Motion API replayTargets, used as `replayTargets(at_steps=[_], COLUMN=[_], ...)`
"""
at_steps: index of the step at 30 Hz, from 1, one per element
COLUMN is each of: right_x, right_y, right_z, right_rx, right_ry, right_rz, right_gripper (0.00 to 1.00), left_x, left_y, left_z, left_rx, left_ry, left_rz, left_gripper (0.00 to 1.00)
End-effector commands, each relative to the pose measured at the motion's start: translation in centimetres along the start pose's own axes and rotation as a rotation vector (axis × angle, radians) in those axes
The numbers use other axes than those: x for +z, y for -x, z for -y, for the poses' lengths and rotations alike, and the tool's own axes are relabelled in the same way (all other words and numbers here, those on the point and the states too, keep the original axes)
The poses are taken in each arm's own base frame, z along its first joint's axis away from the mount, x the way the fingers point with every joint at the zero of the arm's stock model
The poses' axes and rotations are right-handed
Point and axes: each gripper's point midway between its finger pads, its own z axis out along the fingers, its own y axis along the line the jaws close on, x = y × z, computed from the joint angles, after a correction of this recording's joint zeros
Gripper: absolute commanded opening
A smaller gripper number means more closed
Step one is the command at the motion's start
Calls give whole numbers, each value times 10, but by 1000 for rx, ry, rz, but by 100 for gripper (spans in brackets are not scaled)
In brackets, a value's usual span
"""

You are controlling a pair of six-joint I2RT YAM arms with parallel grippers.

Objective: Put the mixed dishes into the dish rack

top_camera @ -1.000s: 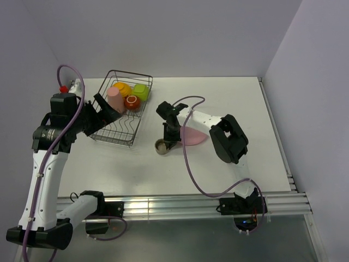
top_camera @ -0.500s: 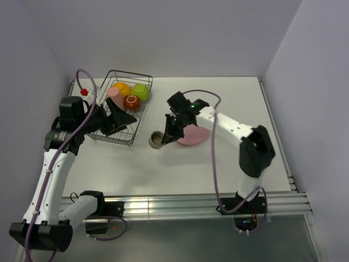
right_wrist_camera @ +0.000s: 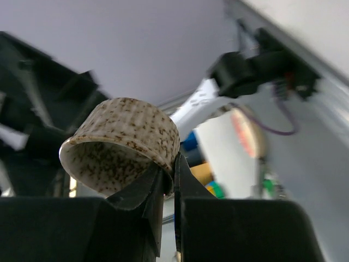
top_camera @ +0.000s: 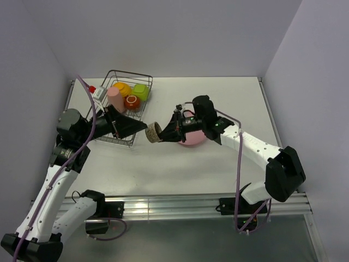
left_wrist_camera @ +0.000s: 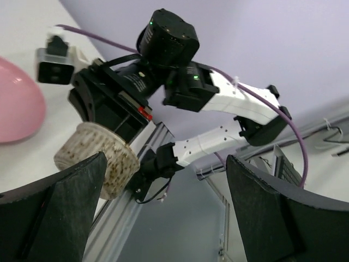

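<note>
My right gripper (top_camera: 162, 132) is shut on the rim of the small grey-brown speckled dish (top_camera: 154, 132) and holds it in the air, tipped on its side. The right wrist view shows the pinch (right_wrist_camera: 172, 173) on the dish (right_wrist_camera: 122, 144). My left gripper (top_camera: 139, 129) is open and empty, just left of the dish. In the left wrist view the dish (left_wrist_camera: 98, 158) sits beside the left finger (left_wrist_camera: 52, 210). The black wire dish rack (top_camera: 117, 136) holds the orange-yellow bowl (top_camera: 121, 88), the yellow-green bowl (top_camera: 141, 91), the red-brown mug (top_camera: 132, 101) and the pink tumbler (top_camera: 115, 99). The pink plate (top_camera: 192, 139) lies on the table under the right arm.
The white table (top_camera: 229, 164) runs to a raised rail on its right edge (top_camera: 278, 142) and an aluminium rail at the front (top_camera: 174, 204). Walls close in the back and both sides. The two arms face each other over the table's middle.
My right gripper has lifted the grey-brown dish off the table and carried it left. My left gripper has swung away from the rack toward the dish.
</note>
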Motion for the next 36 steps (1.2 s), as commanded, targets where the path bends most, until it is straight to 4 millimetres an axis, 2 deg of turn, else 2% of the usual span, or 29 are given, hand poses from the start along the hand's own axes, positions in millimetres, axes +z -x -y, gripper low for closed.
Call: replayTargets(at_steps=[1, 2, 3, 6, 18, 27, 36], right_x=[-30, -34, -39, -47, -57, -46, -38], right_y=[-41, -45, -50, -57, -74, -76, -65], right_z=[-82, -89, -98, -106, -124, -125, -124], right_rx=[-110, -64, -105, -78, -63, -38, -6], right_ry=[303, 326, 373, 428, 488, 508, 532], right_rz=[-126, -140, -149, -165, -217, -274, -305], right_gripper=[0, 0, 0, 0, 0, 0, 0], left_x=[5, 7, 8, 9, 17, 26, 29], left_y=[3, 0, 0, -3, 10, 12, 7], left_z=[28, 29, 29, 30, 25, 31, 39], left_rx=[68, 70, 77, 83, 135, 115, 102], left_ry=[-135, -139, -139, -144, -87, -151, -182], left_rz=[25, 20, 20, 13, 19, 21, 4], left_gripper=[98, 97, 98, 98, 98, 98, 97])
